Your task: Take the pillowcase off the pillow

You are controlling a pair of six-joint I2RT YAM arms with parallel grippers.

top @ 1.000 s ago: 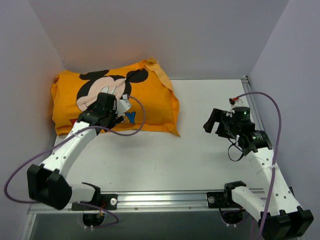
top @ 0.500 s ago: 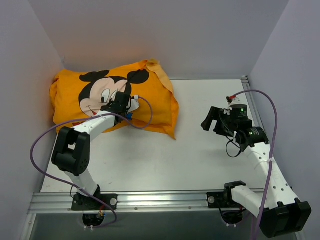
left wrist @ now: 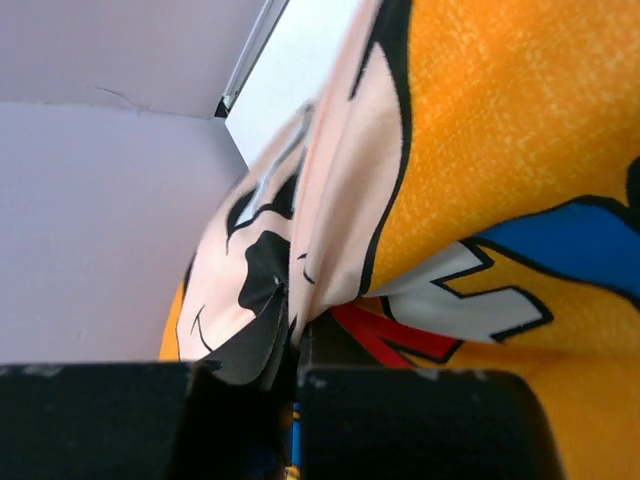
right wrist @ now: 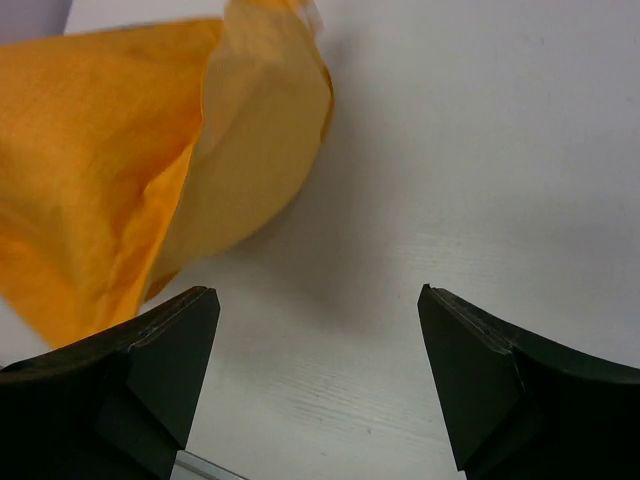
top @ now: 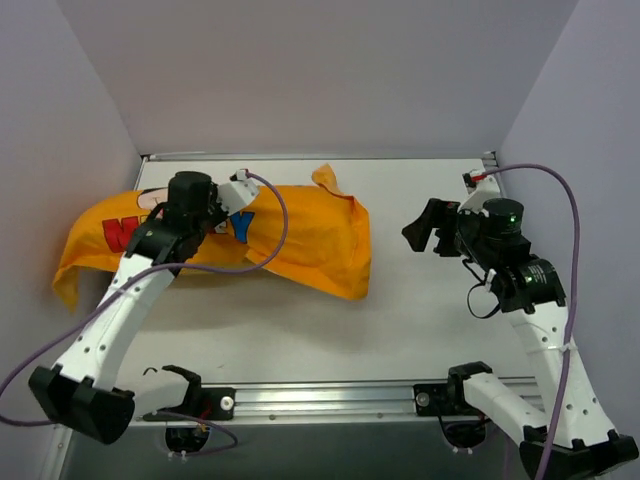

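On the left, the left tool [left wrist: 292,350] is clenched on a gathered fold of the pillowcase [top: 300,235], with the printed face bunched between its fingers in the wrist view. The pillowcase hangs over the left and middle of the table [top: 400,320], its red and blue letters facing up. No white of the pillow shows, so it is probably inside, though I cannot tell how full the cover is.

The fabric looks thin, soft and light. It creases and drapes wherever it is pinched, so a hold on 1 layer will likely lift only cloth, while the plump filling should sag and drag. The best place to take hold seems to be the right end, where a paler inner face and a loose flap suggest the opening. 1 tool could pin the closed end while the other pulls at the hem.

On the right, the right tool [right wrist: 315,292] hangs released, its 2 fingers spread over bare table just beside that flap.

Compared with 0.5 s ago, the bundle has left the far left corner. It has rolled so the letters replace the mouse face on top, and it hangs nearer the front. The right tool has risen, with little sideways shift.
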